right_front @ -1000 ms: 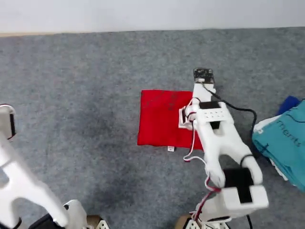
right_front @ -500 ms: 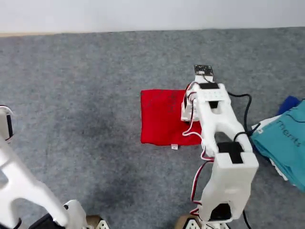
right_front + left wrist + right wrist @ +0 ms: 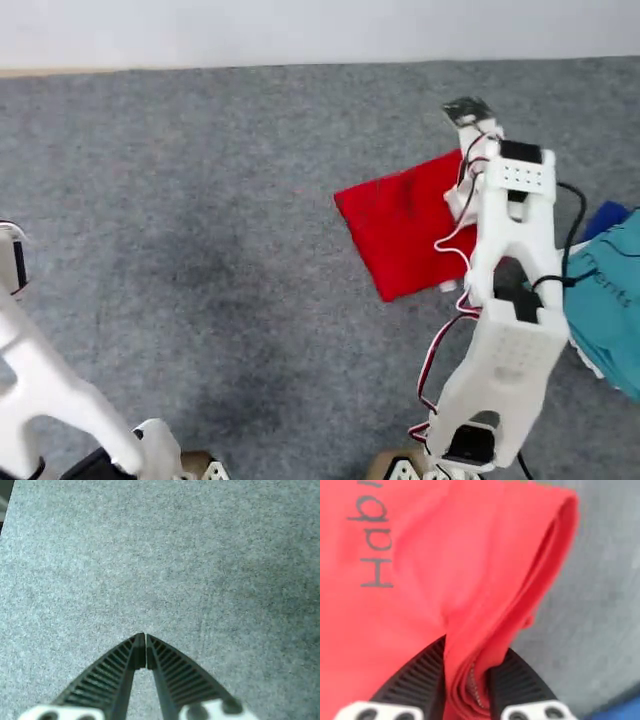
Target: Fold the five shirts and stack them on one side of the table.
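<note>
One folded red shirt [image 3: 405, 235], pinched in right gripper [image 3: 472, 655], now dragged rightward and skewed; left gripper [image 3: 145, 645] closed, empty.

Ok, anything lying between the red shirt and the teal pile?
Nothing visible. The right claw is shut on the red shirt, and only bare grey table separates it from the teal pile; the right arm overhangs part of that gap.

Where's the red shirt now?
High view: folded red fabric shirt lies right of centre on the grey table, held by the right gripper, beside teal shirt pile.
</note>
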